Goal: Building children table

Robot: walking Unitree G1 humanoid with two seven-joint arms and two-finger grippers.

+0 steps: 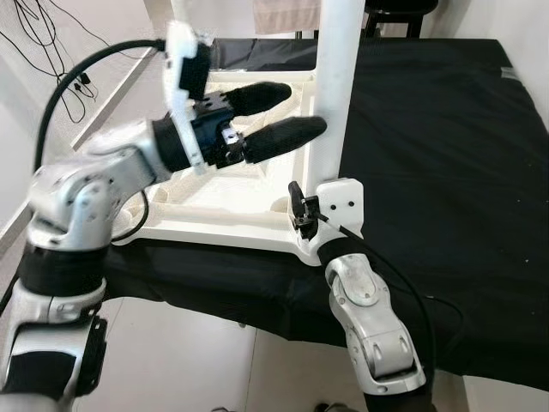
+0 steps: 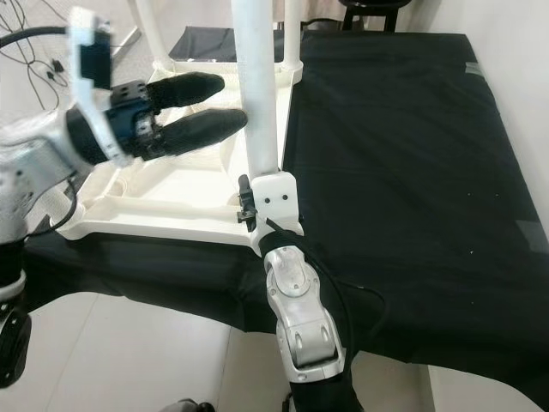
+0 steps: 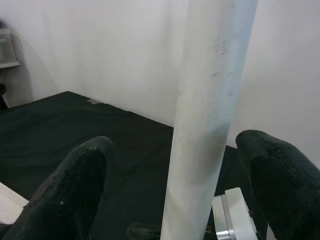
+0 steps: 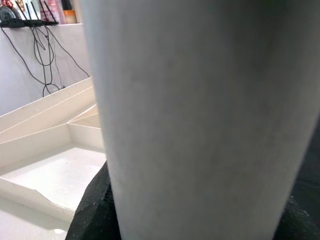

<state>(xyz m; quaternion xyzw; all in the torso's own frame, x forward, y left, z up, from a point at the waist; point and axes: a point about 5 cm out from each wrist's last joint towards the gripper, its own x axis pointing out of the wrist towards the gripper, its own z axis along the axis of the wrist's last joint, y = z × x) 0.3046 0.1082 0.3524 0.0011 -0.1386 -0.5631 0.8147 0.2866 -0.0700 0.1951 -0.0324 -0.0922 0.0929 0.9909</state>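
A big black cloth (image 1: 446,172) is spread over the work surface. On it, the white table top (image 1: 214,215) is laid upside down, with its ribbed underside facing up. It lies on the robot's left part of the cloth, near the front edge. A white table leg (image 1: 339,86) is stood upright at the near right corner of the table top. More white legs (image 2: 292,34) can be seen further back.

The right gripper (image 1: 322,225) is held low at the bottom of the near leg, right at the corner. In the right wrist view the leg (image 4: 200,120) is seen very close, with a black finger (image 4: 95,210) pressed beside it on one side and black seen on the other side too. So the claw is closed around the leg.

The left gripper (image 1: 296,110) is held higher up, just left of the same leg. Its two black fingers (image 3: 75,190) are spread wide apart. The leg (image 3: 210,115) is seen between them in the left wrist view, but it is not squeezed.

Black cables (image 1: 43,34) are hung on the white wall at the far left.
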